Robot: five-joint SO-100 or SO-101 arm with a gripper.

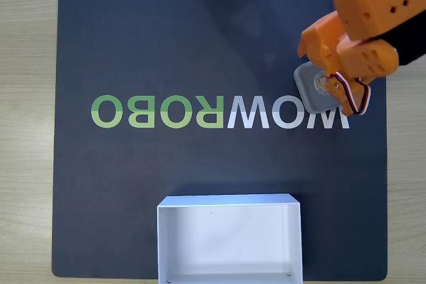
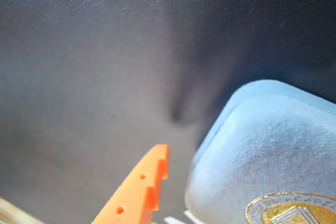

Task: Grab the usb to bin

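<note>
I'm hovering the tool right over the usb at the upper right of the dark mat in the fixed view. In the wrist view, the usb is sitting just to the right of one orange finger, with a sliver of mat showing between them. I'm judging the fingers apart around it, not yet clamped. The bin is waiting well apart, toward the bottom edge and leftward, so I'm expecting the carry to run that way.
</note>
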